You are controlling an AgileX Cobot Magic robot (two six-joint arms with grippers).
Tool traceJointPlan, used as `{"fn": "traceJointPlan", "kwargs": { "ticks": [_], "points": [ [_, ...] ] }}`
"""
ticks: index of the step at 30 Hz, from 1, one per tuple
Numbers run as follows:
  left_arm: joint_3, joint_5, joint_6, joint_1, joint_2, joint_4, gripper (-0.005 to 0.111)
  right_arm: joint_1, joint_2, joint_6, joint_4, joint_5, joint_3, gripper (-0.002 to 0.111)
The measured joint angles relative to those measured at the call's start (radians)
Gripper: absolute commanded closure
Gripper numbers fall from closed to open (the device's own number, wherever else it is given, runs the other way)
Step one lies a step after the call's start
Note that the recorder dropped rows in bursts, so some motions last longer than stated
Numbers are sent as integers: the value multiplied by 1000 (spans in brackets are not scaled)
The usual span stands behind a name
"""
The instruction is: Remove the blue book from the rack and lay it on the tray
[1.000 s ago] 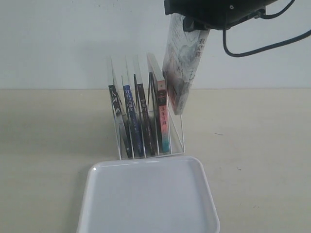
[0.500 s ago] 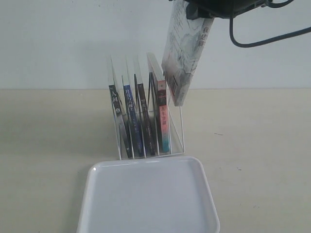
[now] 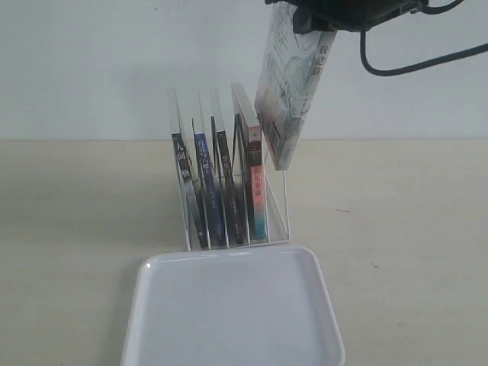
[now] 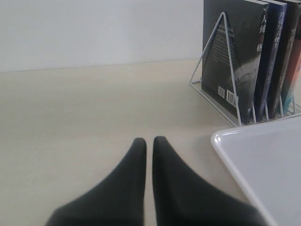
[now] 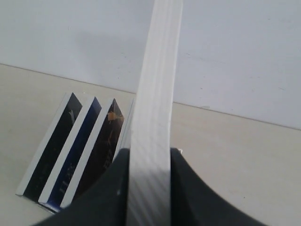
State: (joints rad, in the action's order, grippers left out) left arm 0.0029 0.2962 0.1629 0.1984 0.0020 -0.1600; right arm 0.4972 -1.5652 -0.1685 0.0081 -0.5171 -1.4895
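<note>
The blue book (image 3: pixel 203 179) stands upright in the clear rack (image 3: pixel 277 207), second slot from the left, narrow blue spine facing out; its spine shows again (image 4: pixel 270 56) and its top edge (image 5: pixel 78 155). My right gripper (image 3: pixel 306 29) hangs above the rack's right end, shut on a different book, pale grey with a reddish lower corner (image 3: pixel 286 99). That book's white page edge (image 5: pixel 151 108) fills the gap of the right gripper (image 5: pixel 149 153). The white tray (image 3: pixel 229 313) lies in front of the rack. My left gripper (image 4: pixel 149 140) is shut on nothing, low over the table beside the tray's corner (image 4: pixel 221 141).
Two black-spined books (image 3: pixel 180 171) (image 3: pixel 223 171) and a red-and-teal-spined book (image 3: pixel 256 191) also stand in the rack. A black cable (image 3: pixel 427 65) loops from the right arm. A white wall rises behind the beige table (image 3: pixel 396 229).
The right gripper has lifted the pale grey book a little higher above the rack over the last second. The books in the rack, the tray and the left gripper have not moved.
</note>
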Motion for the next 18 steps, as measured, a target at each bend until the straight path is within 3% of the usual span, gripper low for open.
{"fn": "traceJointPlan", "kwargs": {
  "ticks": [18],
  "points": [
    [0, 0, 0, 0, 0, 0, 103, 0, -106, -4, 0, -3, 0, 101]
  ]
}}
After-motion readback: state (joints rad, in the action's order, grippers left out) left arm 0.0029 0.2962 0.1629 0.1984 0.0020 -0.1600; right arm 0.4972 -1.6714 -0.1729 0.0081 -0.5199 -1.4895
